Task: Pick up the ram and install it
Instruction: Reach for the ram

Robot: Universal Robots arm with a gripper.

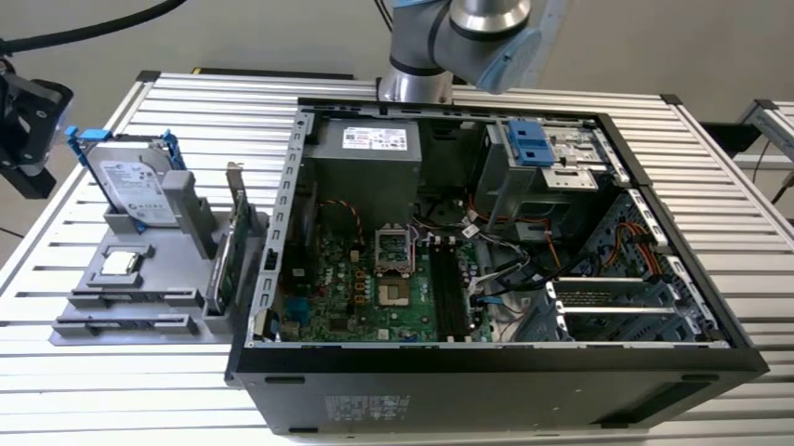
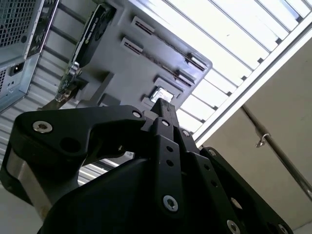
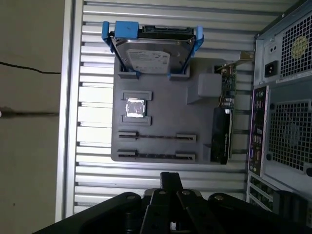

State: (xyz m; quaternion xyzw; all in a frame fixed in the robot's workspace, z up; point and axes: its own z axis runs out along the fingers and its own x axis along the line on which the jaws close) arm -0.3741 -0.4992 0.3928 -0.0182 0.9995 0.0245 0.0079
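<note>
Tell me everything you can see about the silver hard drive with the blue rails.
The hard drive is a boxy silver unit with a pale label on its broad face and blue rails along two opposite sides. It stands on edge, slightly tilted, its lower edge seated in brackets of the grey holder, to the exterior view's left of the open computer case. The end effector is apart from it.

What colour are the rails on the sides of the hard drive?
Blue. The rails on the hard drive show best in the first wrist view.
</note>
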